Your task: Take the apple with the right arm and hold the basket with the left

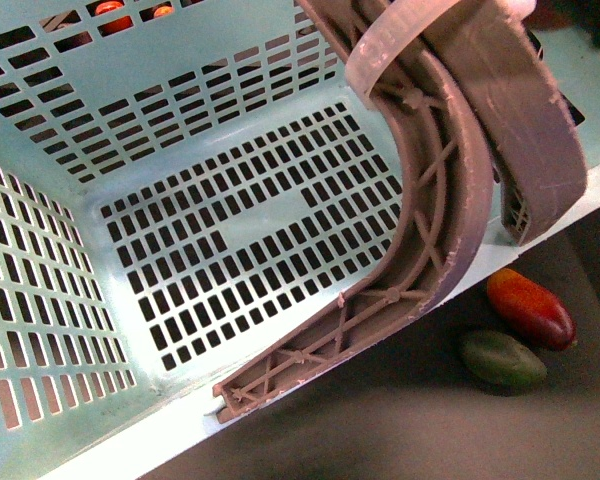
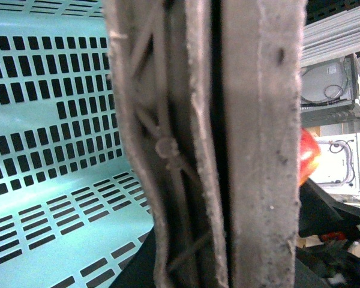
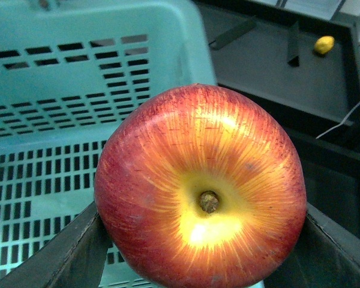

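The pale turquoise basket (image 1: pixel 180 200) fills the front view, tilted, with nothing inside it. Its brown-grey ribbed handles (image 1: pixel 450 170) carry a white zip tie (image 1: pixel 390 40). In the left wrist view the handles (image 2: pixel 228 144) run straight through my left gripper (image 2: pixel 219 270), which is shut on them; its fingers are mostly hidden. My right gripper (image 3: pixel 201 240) is shut on the red apple (image 3: pixel 201 192) with yellow streaks, stem end towards the camera, held over the basket's wall (image 3: pixel 78 90). Little of the arms shows in the front view.
A red-orange mango (image 1: pixel 530 308) and a green fruit (image 1: pixel 502 360) lie on the dark surface beside the basket. A small yellow object (image 3: pixel 324 44) sits on a dark tray beyond the apple. White machines (image 2: pixel 339 120) stand in the background.
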You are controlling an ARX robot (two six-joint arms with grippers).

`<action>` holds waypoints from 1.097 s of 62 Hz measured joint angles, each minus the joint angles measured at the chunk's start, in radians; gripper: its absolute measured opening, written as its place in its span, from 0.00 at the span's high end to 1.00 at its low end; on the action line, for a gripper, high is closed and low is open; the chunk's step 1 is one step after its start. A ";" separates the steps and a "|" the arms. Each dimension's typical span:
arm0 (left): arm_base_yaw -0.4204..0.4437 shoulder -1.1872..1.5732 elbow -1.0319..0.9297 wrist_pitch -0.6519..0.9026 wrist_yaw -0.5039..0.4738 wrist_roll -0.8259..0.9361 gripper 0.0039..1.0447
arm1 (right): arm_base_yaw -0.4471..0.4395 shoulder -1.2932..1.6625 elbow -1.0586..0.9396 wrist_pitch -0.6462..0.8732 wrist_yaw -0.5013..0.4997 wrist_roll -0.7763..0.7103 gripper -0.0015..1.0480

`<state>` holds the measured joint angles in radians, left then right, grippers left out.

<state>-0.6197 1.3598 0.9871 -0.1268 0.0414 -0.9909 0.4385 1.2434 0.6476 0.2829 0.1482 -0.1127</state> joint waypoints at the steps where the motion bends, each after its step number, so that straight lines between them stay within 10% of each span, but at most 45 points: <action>1: 0.000 0.000 0.000 0.000 0.000 0.000 0.85 | 0.014 0.026 -0.002 0.008 0.006 0.008 0.29; 15: 0.000 0.000 0.000 0.000 -0.002 0.000 0.85 | 0.039 0.061 -0.008 0.021 0.022 0.019 0.07; 56: 0.000 0.004 0.000 -0.004 0.003 0.001 0.85 | -0.089 -0.192 -0.117 0.021 0.111 -0.038 0.08; 68: 0.000 0.004 0.000 -0.005 0.002 0.000 0.85 | -0.138 -0.238 -0.284 0.344 0.145 0.069 0.34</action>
<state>-0.6197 1.3636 0.9871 -0.1314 0.0437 -0.9913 0.3008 1.0058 0.3634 0.6273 0.2932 -0.0437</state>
